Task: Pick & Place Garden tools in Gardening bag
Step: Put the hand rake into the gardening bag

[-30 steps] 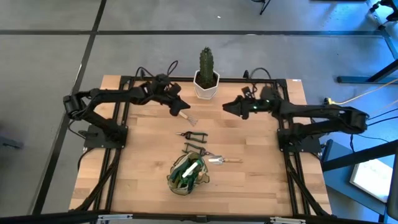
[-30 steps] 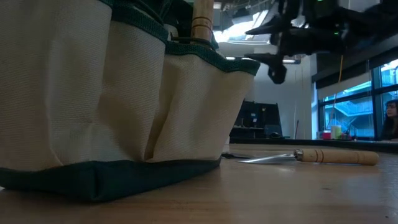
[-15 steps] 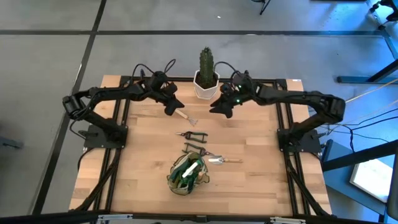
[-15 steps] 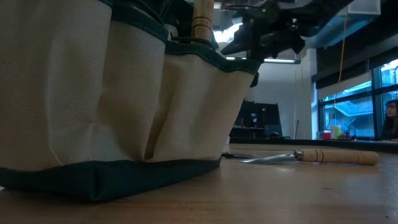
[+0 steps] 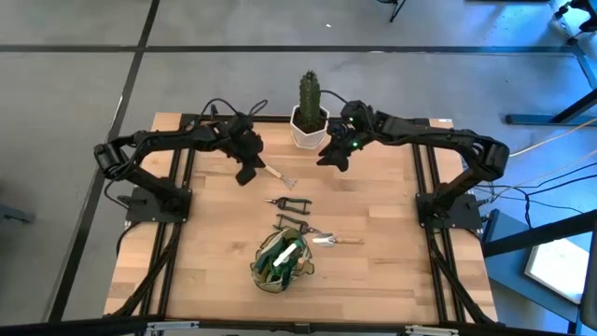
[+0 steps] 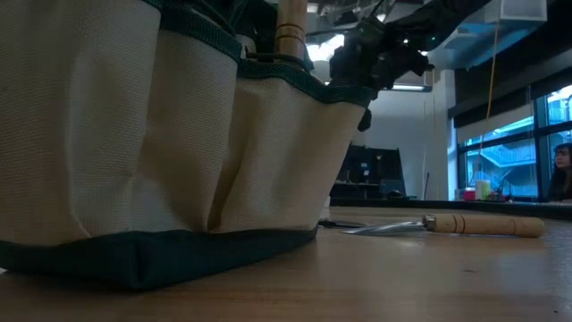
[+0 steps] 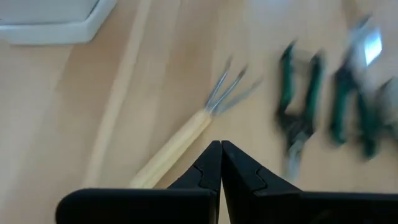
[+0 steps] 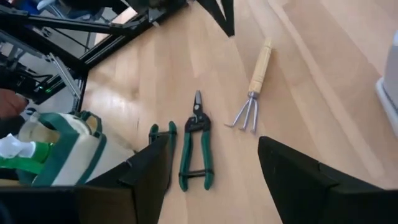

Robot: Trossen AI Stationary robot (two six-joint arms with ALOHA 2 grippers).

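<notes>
The wooden-handled fork lies flat on the table, tines toward the near right. My left gripper is shut, its tips just over the fork's handle end; no touch shows. My right gripper hangs open next to the white cactus pot, above the table, with nothing between its fingers. Two green-handled shears and a trowel lie flat nearer the front. The gardening bag stands near the front edge with a green sprayer in it.
The cactus in its white pot stands at the far edge between the two arms. In the low view the bag fills the left side, a wooden handle sticks up out of it, and the trowel lies beyond.
My right gripper has swung toward the table's left and far side, from the right part of the table to beside the cactus pot, and has tipped downward. My left gripper has shifted a little toward the left edge and rolled, staying shut. The tools have not moved.
</notes>
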